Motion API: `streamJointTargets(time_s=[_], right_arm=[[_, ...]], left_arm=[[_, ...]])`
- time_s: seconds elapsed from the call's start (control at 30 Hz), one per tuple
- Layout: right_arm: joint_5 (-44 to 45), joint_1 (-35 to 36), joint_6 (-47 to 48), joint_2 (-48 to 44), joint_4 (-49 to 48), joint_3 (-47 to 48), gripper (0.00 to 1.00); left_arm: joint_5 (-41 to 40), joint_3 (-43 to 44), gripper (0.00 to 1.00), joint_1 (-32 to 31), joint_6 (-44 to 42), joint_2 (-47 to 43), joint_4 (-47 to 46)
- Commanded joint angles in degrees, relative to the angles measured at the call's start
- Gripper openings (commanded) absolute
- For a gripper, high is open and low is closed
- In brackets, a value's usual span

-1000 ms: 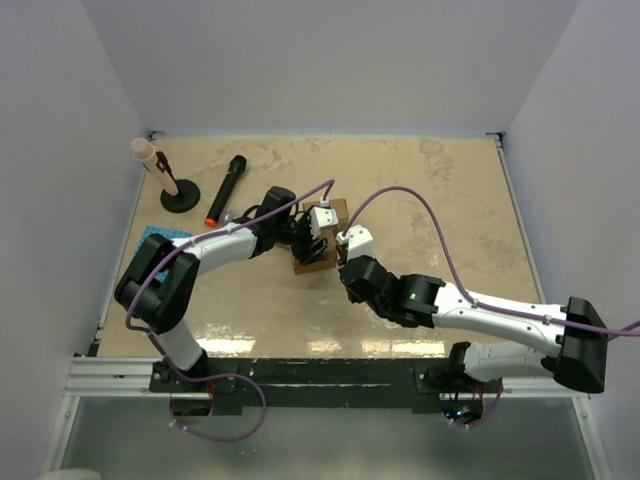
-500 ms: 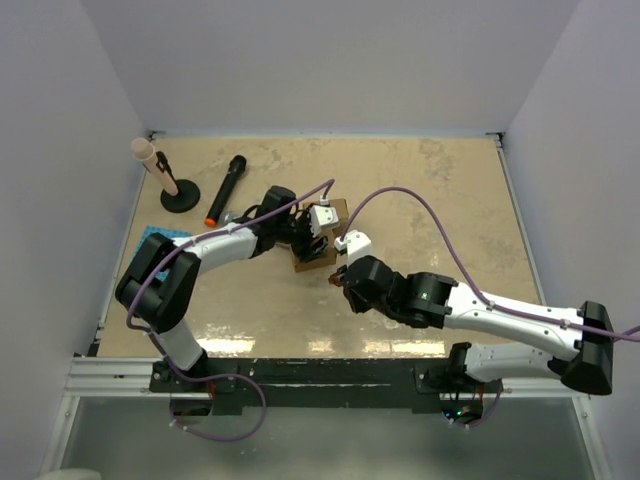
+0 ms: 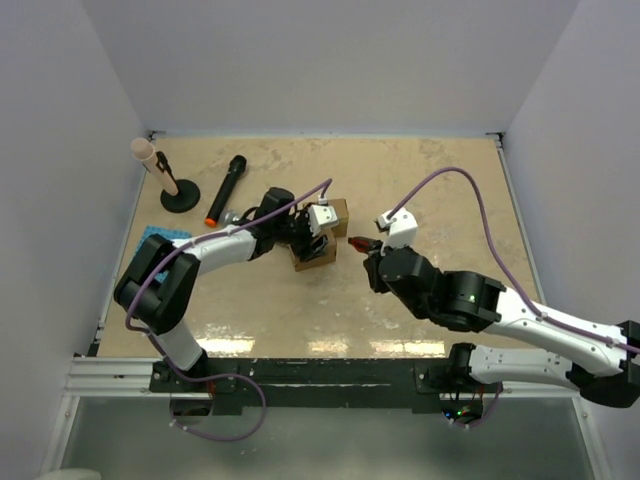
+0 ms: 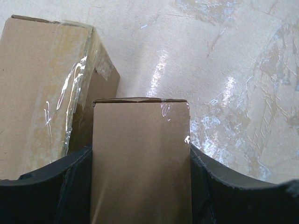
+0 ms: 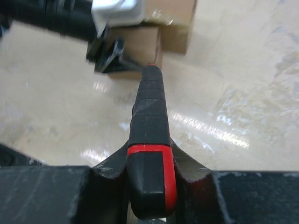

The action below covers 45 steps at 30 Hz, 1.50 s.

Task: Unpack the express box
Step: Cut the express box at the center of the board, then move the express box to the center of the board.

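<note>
Opening stage, by my reading. The express box [image 3: 337,211] sits left of centre on the table [image 3: 450,190], with the left gripper [image 4: 140,156] clamped wide across its cardboard. The right gripper [image 5: 149,163] pinches narrowly on a black, red-banded cutter [image 5: 148,107], its tip near the box but not touching. The next move calls for opening the left gripper and regripping the box. No blade can be made out. Cannot tell whether the clamped piece is a flap or a second carton.

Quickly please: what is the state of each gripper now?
Left gripper: closed on the small cardboard box.
Right gripper: closed on the black-and-red tool.

Held box [image 4: 140,158], near end off-frame
</note>
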<state>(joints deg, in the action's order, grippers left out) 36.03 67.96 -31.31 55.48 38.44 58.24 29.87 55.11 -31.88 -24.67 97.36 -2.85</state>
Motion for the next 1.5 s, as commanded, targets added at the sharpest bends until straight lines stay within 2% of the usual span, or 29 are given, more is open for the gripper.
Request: streamJointTargets(time_s=[0.0, 0.07, 0.27, 0.47, 0.6, 0.8, 0.9, 1.0, 1.03, 1.07, 1.1, 1.17, 1.2, 1.3, 1.47], right_arm=[[15.55, -0.02, -4.36, -2.22, -1.17, 2.93, 0.0], [19.93, -0.11, -6.3, -1.96, -1.52, 3.11, 0.0], [24.17, -0.55, -4.55, -1.26, -9.59, 1.0, 0.0], [28.39, -0.9, -6.74, -0.98, -9.7, 1.09, 0.0], [30.67, -1.08, -9.03, -4.59, -9.61, 0.12, 0.0], [33.22, -0.99, -7.54, -8.02, -10.05, 0.38, 0.0], [33.75, -1.08, -7.1, -7.94, -9.52, 1.0, 0.0], [33.75, -0.99, -6.75, -8.11, -9.43, 1.0, 0.0], [33.75, -0.99, -6.57, -8.2, -9.52, 1.0, 0.0], [33.84, -0.99, -6.57, -8.29, -9.35, 0.91, 0.0], [34.02, -0.99, -6.83, -8.29, -9.17, 0.91, 0.0], [34.02, -1.08, -6.92, -9.07, -8.82, 0.74, 0.0], [34.02, -0.99, -7.01, -9.25, -8.73, 0.65, 0.0], [34.02, -1.08, -7.19, -10.57, -8.64, 0.47, 0.0], [33.75, -0.99, -7.36, -11.45, -8.64, 0.82, 0.0]], left_arm=[[-3.95, -2.9, 0.0, 0.5, 0.49, -0.33, 0.49], [-3.42, -3.52, 0.0, -0.9, 1.11, -0.86, 0.04], [-5.88, -4.93, 0.0, -9.16, 3.65, -1.74, -2.94], [-4.21, -1.24, 0.0, -13.29, 10.59, 3.17, -10.67], [-4.47, 6.91, 0.0, -14.35, 14.02, 9.41, -11.39], [-6.48, 19.57, 0.0, -14.62, 15.79, 19.96, -6.82], [-9.37, 22.66, 0.0, -14.7, 15.7, 23.13, -6.73], [-11.84, 25.82, 0.14, -14.53, 15.96, 25.68, -5.77], [-12.63, 26.62, 0.31, -14.35, 16.14, 26.29, -5.41], [-12.81, 27.24, 0.38, -14.35, 16.4, 26.82, -4.71], [-12.38, 27.85, 0.52, -14.18, 16.84, 26.83, -4.79], [-12.55, 26.55, 0.69, -14.09, 17.37, 24.91, -7.5], [-11.94, 24.01, 0.99, -13.91, 17.46, 23.85, -9.17], [-10.72, 19.26, 1.0, -13.83, 17.28, 19.45, -14.72], [-11.67, 17.84, 1.0, -13.39, 17.37, 15.33, -14.99]])
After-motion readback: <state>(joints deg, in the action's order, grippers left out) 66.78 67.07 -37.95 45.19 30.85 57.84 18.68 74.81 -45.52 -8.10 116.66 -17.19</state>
